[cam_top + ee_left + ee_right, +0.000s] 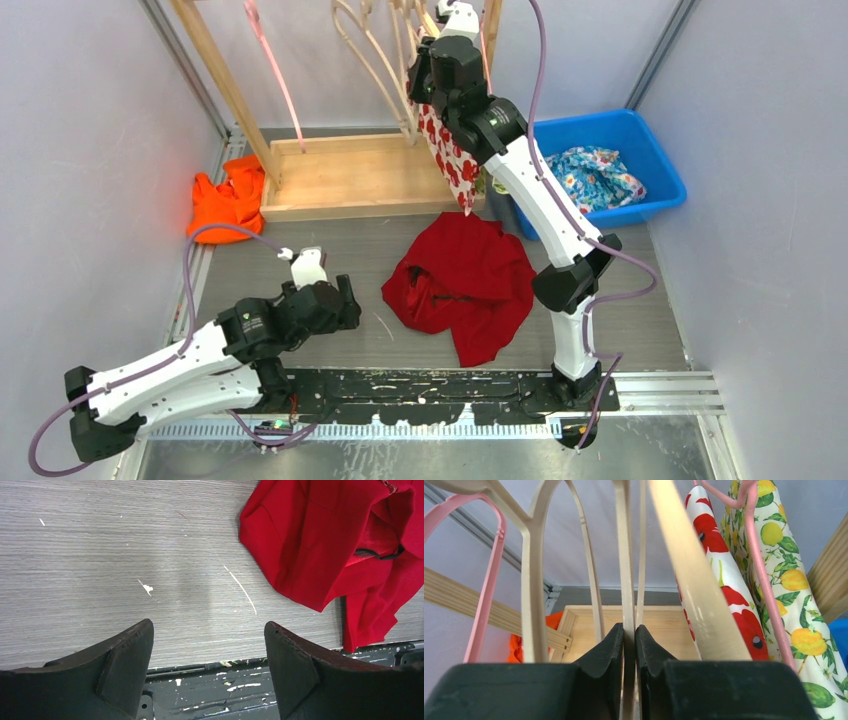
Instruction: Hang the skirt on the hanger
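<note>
The red skirt [465,280] lies crumpled on the table in front of the wooden rack; its left part shows in the left wrist view [320,545]. Several cream hangers [375,60] hang from the rack. My right gripper [440,60] is raised among them, and in its wrist view the gripper [629,627] is shut on the thin bar of one cream hanger [626,555]. My left gripper [330,300] hovers low over the table left of the skirt. It [207,627] is open, with nothing between its fingers.
A poppy-print garment [450,160] and a lemon-print one [794,580] hang on the rack beside my right gripper. A pink hanger [270,70] hangs further left. The wooden rack base [350,180] stands at the back, an orange cloth [228,200] to its left, and a blue bin [590,122] holding floral fabric to its right.
</note>
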Robot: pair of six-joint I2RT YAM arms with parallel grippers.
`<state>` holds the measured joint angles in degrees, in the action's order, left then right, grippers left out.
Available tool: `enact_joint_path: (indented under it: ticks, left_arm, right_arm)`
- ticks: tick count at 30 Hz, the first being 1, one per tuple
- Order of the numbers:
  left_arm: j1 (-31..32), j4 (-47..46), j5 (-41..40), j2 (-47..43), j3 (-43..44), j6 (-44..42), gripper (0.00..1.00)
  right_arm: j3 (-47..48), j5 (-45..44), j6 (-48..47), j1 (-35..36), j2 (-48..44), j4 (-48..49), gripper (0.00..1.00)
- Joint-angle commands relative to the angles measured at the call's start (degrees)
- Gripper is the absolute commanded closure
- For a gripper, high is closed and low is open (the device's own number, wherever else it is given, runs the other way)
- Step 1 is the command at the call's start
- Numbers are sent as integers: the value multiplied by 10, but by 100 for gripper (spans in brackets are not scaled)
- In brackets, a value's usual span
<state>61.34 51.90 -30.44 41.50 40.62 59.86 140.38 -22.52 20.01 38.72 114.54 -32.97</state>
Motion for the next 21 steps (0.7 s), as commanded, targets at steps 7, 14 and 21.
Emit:
enact_joint_path:
  ticks: [7,14,21]
  left_arm:
    - [-2,26,-30,-22,13,10,19]
    - [-2,36,-33,-20,19,11,19]
    - [-3,38,-36,-32,17,12,19]
  right_arm:
    - [43,20,-2,-9,-7,4,94]
    - [50,37,-14,-12,-10,-5,99]
    - [76,81,-45,-12,-10,-23,99]
